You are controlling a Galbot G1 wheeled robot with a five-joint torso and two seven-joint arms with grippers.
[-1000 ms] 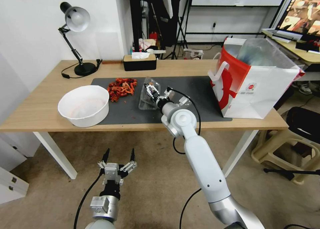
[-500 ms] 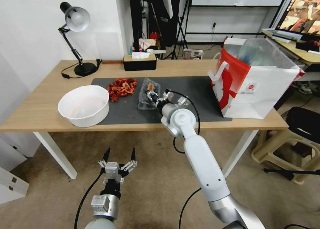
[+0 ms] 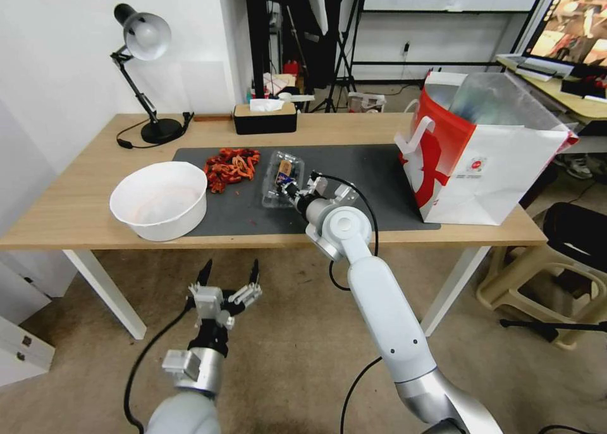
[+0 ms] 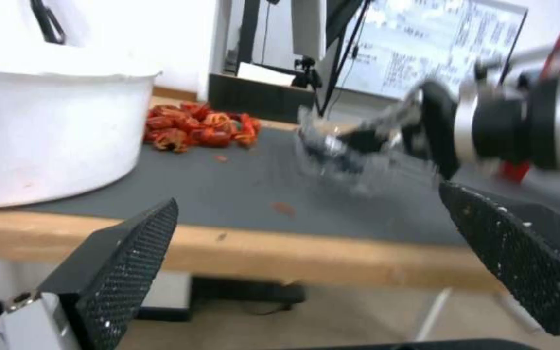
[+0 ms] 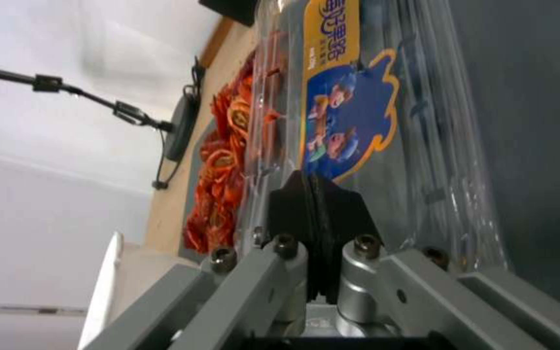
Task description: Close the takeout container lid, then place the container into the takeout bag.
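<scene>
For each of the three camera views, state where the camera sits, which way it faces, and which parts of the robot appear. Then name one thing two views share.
Head view: high on the robot, looking forward and down at the table; both arms show.
Left wrist view: just above table height, facing the takeout container; left gripper open.
Right wrist view: just above the lid; right gripper shut, pressing on it.
Shared: the white bowl.

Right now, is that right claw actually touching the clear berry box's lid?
Touching. In the right wrist view, the right gripper, fingers shut together, presses its tips against the lid just below the label.
</scene>
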